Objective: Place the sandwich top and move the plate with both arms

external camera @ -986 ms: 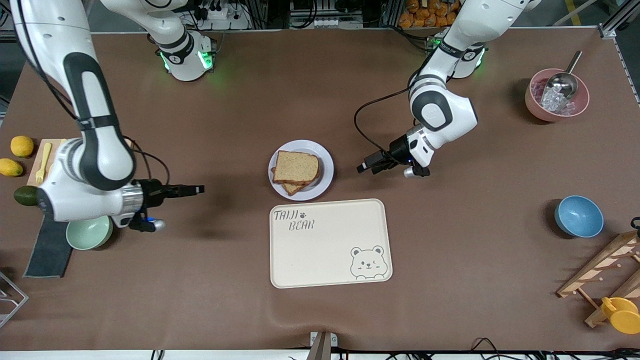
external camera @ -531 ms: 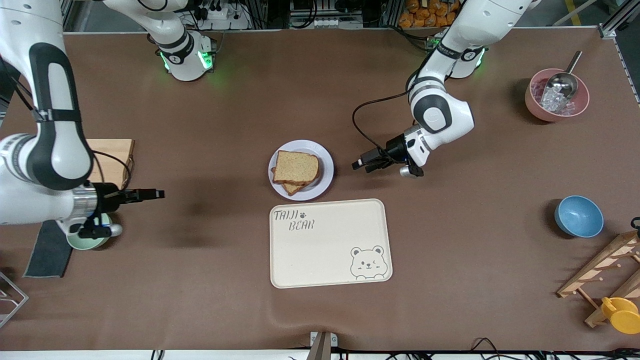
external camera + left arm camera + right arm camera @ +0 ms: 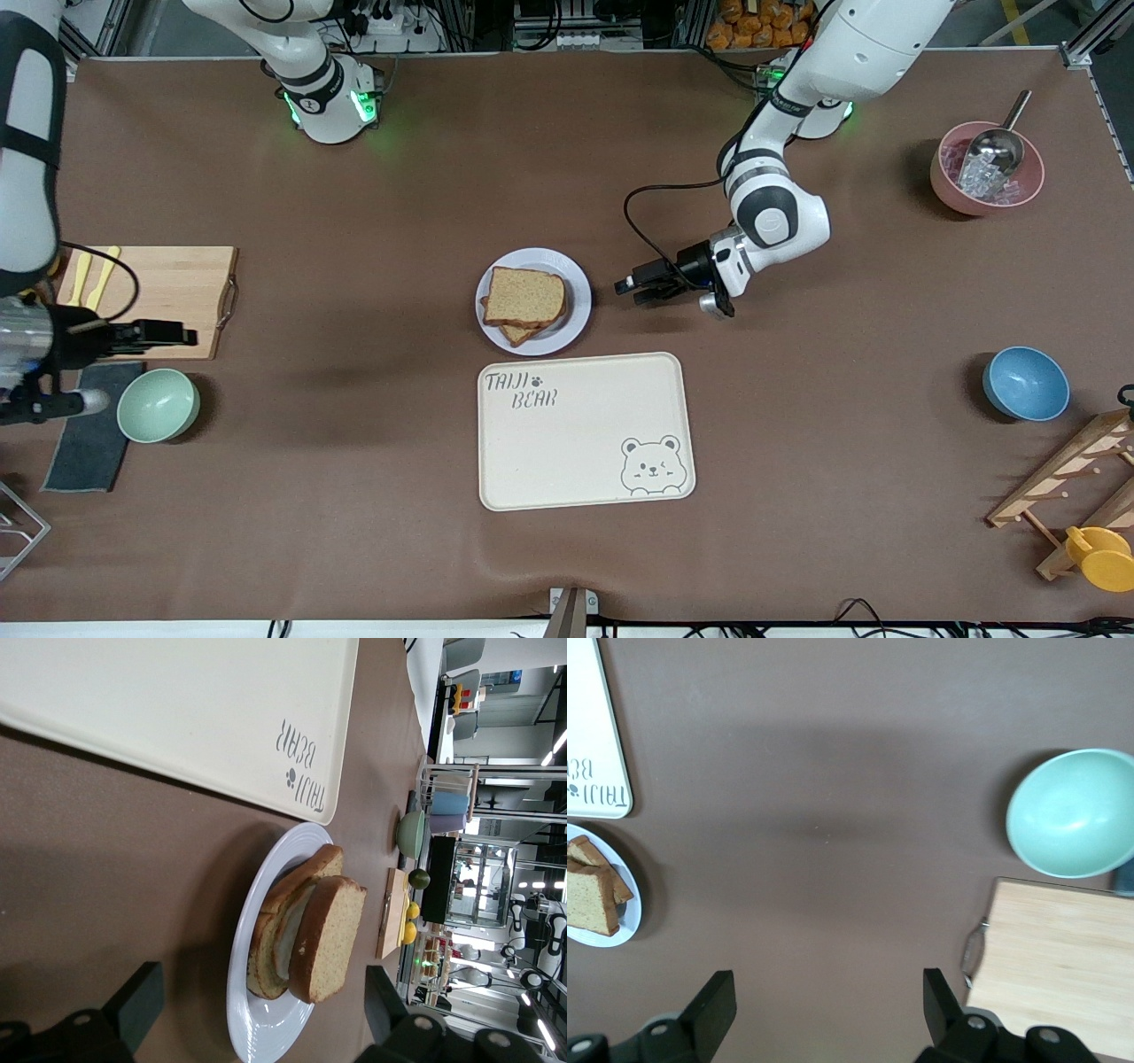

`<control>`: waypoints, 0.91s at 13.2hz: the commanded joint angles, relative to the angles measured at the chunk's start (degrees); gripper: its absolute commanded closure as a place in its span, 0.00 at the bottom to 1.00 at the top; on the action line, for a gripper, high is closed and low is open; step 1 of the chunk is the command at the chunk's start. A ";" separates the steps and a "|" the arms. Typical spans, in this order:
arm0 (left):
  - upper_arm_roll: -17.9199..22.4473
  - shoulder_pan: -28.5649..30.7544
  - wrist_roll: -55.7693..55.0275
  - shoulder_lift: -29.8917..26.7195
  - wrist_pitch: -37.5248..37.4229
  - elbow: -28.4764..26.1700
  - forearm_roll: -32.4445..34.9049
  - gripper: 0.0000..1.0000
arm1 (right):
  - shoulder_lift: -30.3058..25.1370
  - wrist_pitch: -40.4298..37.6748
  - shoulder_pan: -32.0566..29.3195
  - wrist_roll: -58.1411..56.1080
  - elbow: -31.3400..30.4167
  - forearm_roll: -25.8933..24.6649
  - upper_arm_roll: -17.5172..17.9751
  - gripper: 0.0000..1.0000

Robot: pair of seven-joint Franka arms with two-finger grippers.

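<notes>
The round pale lavender-white plate (image 3: pixel 533 301), stiff, slick and carrying the light-brown bread-slice sandwich top (image 3: pixel 524 296), sits just beside the wide-open left tool (image 3: pixel 640 290), best gripped at opposite rims; the right tool (image 3: pixel 168 334), also open, hangs well apart.

Place: I worked in a robot lab.
Clues: my two arm bases (image 3: pixel 330 105) were bolted to a brown table (image 3: pixel 354 496); metal racks (image 3: pixel 461 788) stood around.
</notes>
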 commanded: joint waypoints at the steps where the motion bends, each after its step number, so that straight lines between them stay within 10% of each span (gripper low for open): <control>1: -0.63 0.71 3.53 1.90 -1.83 0.80 -1.75 0.00 | -1.76 -2.95 -0.88 0.64 3.72 -1.90 0.82 0.00; 5: -0.72 0.63 11.26 5.16 -5.71 0.80 -4.46 0.00 | -6.96 -3.12 -1.67 -3.75 2.76 -7.35 0.99 0.04; 12: -0.98 0.10 18.39 10.08 -8.61 3.52 -7.38 0.00 | -22.25 8.28 -2.82 -3.14 -20.60 -6.82 0.99 0.04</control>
